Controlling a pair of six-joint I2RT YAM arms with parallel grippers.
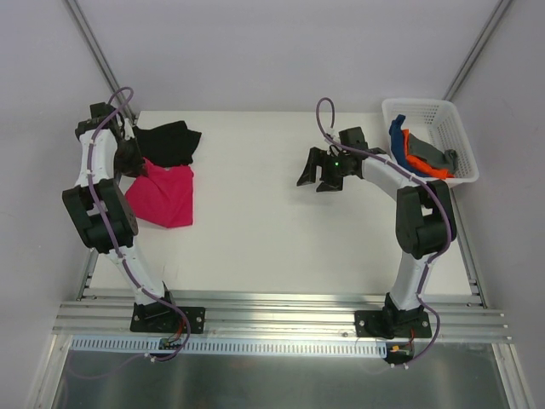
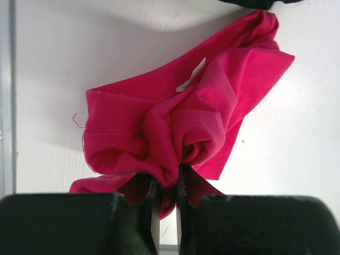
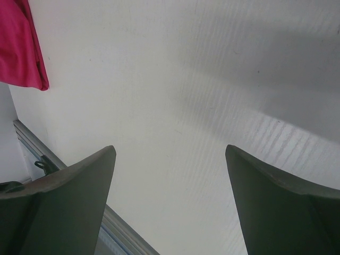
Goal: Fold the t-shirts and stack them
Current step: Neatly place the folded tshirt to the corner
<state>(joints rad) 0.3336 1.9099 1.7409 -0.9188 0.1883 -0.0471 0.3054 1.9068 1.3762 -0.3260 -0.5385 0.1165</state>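
there, blue, orange, grey t-shirts (image 1: 415,159) in basket (image 1: 414,101)

White lattice basket (image 1: 428,107) at table's (image 1: 272,243) far-right corner

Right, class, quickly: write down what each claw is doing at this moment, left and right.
Left claw: closed, pinching a bunch of the pink t-shirt.
Right claw: open, holding nothing.

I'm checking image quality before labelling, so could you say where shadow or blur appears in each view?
Top external: even light, sharp throughout. Left wrist: pink t-shirt crisp, grey shadow on the table above it. Right wrist: near fingers soft-edged, broad shadow upper right.
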